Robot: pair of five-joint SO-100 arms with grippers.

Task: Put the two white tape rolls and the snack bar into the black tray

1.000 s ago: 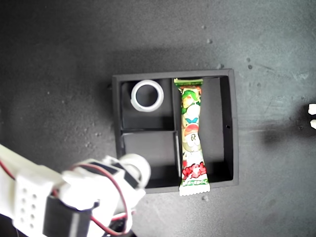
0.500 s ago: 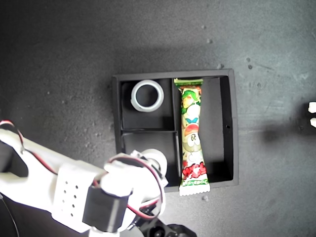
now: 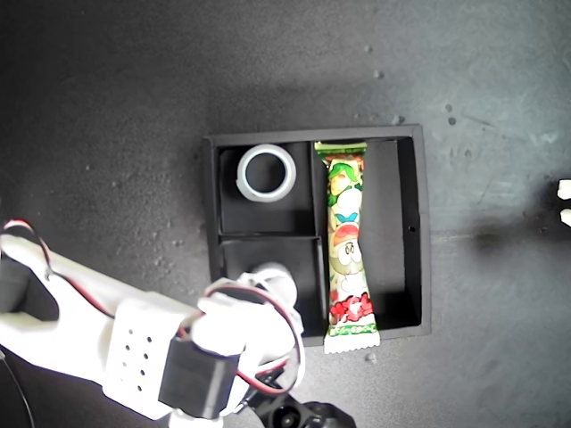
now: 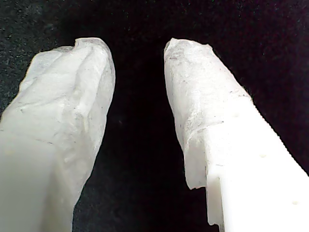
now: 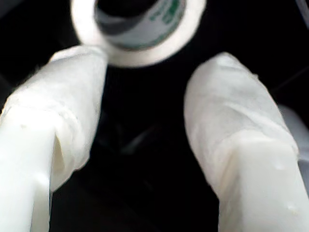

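The black tray [image 3: 423,223] lies in the middle of the exterior view. One white tape roll [image 3: 266,173] rests in its far small compartment. The snack bar [image 3: 346,250] lies along the long compartment, its near end over the wall. The other white tape roll [image 3: 273,278] [image 5: 137,36], green-printed inside, sits at the near small compartment, just beyond my second gripper [image 3: 257,303] [image 5: 150,72]. That gripper is open, with one fingertip [image 5: 82,63] touching the roll's rim. My first gripper [image 4: 137,50] is open over bare dark surface with nothing between its fingers.
The second arm's white body with its red wires [image 3: 134,348] fills the exterior view's lower left and hides the tray's near left corner. Two small white tips [image 3: 564,201] of an arm show at the exterior view's right edge. Dark speckled tabletop [image 3: 107,116] surrounds the tray.
The second arm swung toward the exterior view's right, bringing the green-rimmed roll from the tray's near left corner over the wall to the near small compartment. The other roll and the snack bar stayed put.
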